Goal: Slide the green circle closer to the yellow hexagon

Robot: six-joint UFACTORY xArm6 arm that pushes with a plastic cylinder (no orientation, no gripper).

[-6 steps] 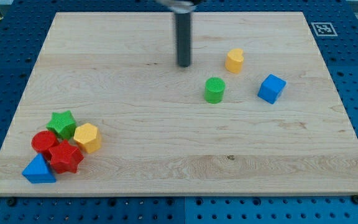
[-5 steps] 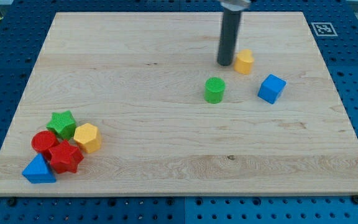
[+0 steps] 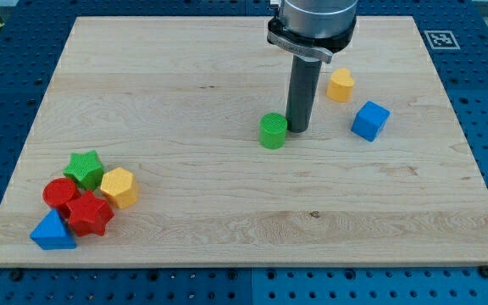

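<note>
Landmark: green circle (image 3: 272, 131), mid-table (image 3: 185, 93). Far to its lower left sits a cluster: blue triangle (image 3: 52, 231), red circle (image 3: 59, 193), red star (image 3: 89, 213), green star (image 3: 84, 168), yellow hexagon (image 3: 119, 187). Green circle well apart from that hexagon. Rod upright, coming down from the view's top; my tip (image 3: 298, 129) touches or sits just beside the circle's right side. No hand on this arm, just the rod. Right of circle: orange block (image 3: 340, 85), blue cube (image 3: 369, 120).

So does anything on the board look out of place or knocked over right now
Nothing stands out. My tip sits against the green circle on its right side. The yellow hexagon is in the cluster at the view's lower left, all blocks upright on the board.
</note>
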